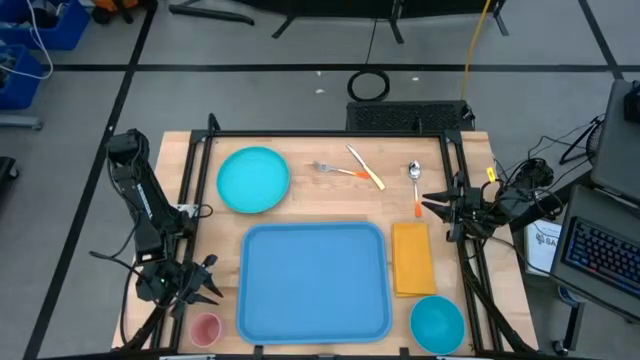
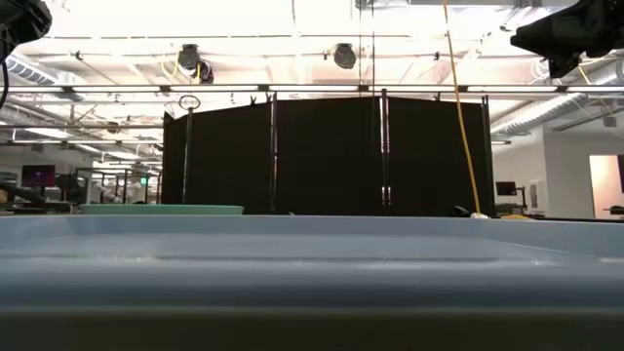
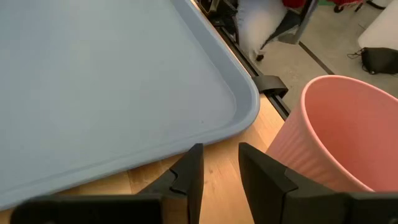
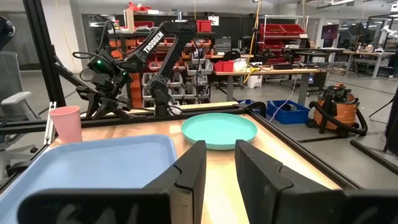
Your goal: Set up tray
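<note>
1. Your left end effector (image 1: 207,280) sits at the surface's near-left corner, its fingers (image 3: 189,177) slightly apart with only a narrow gap and nothing between them; they hover just off the tray's corner, beside the pink cup (image 1: 205,329).
2. Your right end effector (image 1: 432,203) waits at the right edge, fingers (image 4: 193,168) likewise narrowly parted and empty, aimed across the surface toward the turquoise plate (image 1: 253,179).
3. The tray (image 1: 313,281) lies flat in the near middle of the wooden surface (image 1: 300,205), its long axis running from left to right in the high view, its near long edge close to the front rail.
4. Open room: a bare strip separates the tray from the plate, fork (image 1: 335,169) and spoon (image 1: 415,180) behind it.
5. The yellow-orange napkin (image 1: 412,258) lies just beside the tray's right rim; the turquoise bowl (image 1: 437,323) sits in front of the napkin.
6. The tray is smooth light-blue plastic, with rounded corners and a raised rim; the cup is ribbed.
</note>
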{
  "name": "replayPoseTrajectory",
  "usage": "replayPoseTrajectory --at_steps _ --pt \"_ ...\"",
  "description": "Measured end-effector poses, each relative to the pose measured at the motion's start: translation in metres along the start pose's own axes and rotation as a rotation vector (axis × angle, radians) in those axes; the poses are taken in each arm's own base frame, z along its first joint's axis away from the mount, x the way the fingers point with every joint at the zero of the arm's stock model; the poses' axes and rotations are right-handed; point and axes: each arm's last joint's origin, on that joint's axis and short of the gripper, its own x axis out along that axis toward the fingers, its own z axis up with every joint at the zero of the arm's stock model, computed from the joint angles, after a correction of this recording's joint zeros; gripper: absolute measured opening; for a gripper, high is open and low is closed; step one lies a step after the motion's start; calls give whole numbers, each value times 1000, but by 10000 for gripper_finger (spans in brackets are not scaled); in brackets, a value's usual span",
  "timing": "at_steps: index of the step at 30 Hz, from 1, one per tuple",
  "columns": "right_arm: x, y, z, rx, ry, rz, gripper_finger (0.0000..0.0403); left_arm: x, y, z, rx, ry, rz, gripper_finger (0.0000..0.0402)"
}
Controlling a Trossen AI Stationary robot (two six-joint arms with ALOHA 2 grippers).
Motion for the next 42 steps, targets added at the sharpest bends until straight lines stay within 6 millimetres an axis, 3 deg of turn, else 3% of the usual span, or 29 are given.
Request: replayPoseTrajectory --at_steps 24,33,38,42 --pt "0 0 0 -52 0 -1 75 0 0 0 0 0 0 104" --pt "0 0 0 261 -1 2 75 0 0 0 0 0 0 104" --pt "0 0 3 306 -19 -3 75 0 0 0 1 0 0 104" --pt "0 0 4 319 -30 0 75 0 1 -1 117 5 10 104"
